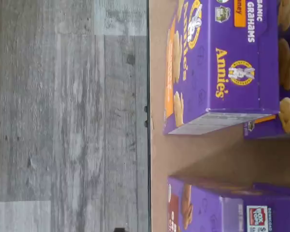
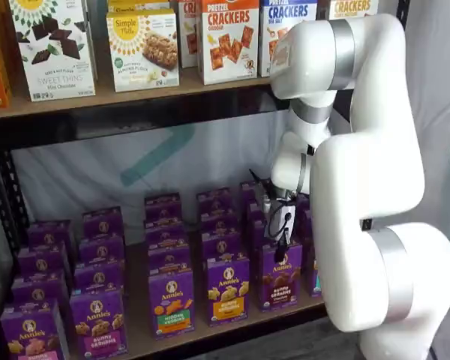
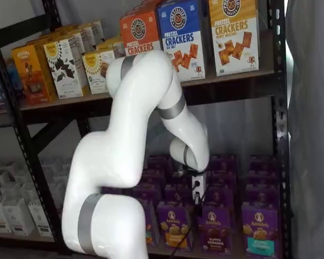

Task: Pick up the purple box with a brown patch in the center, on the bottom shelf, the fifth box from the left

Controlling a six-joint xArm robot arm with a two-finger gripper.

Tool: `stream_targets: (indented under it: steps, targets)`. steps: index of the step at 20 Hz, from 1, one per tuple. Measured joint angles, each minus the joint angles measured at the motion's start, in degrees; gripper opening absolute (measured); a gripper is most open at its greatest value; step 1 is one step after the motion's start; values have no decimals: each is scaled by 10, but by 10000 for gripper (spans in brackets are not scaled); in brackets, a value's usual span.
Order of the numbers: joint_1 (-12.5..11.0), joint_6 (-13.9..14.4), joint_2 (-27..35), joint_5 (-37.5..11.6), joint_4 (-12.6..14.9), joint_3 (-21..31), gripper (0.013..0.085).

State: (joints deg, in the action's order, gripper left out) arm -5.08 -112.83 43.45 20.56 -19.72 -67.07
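The bottom shelf (image 2: 146, 259) holds rows of small purple Annie's cartons standing upright, several deep. In a shelf view, the front row reads, from left: a pink-banded carton, a "Bunny Grahams" carton, a green-banded carton (image 2: 171, 302), a yellow-banded carton (image 2: 227, 289), and then the purple box (image 2: 280, 276) with dark brown cookies and "Bunny Grahams" on its front. That box stands at the front edge of the shelf, close to the gripper (image 2: 280, 241), whose fingers are lower than its top. In both shelf views the fingers show only as a dark shape, so I cannot tell how far apart they are; nothing is visibly held. The upper board (image 2: 135, 94) carries "Pretzel Crackers" and "Simple Mills" cartons. The wrist view shows an "Annie's" grahams carton (image 1: 222, 67).
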Motion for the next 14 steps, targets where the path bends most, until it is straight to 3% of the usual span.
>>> stream_targets:
  steps: [1,2,3,4,6,9,14]
  targets:
    - [-1,9,0,6,10,-2,850]
    - [-5,57,5,37,65,-16,850]
    - [-6,76,9,49,88,-22,850]
    - [-6,80,11,51,92,-25,850]
    - [-4,71,16,46,80,-27,850]
    - [-1,27,21,31,29,-29,850]
    - [3,-24,31,-5,-29,-34,850]
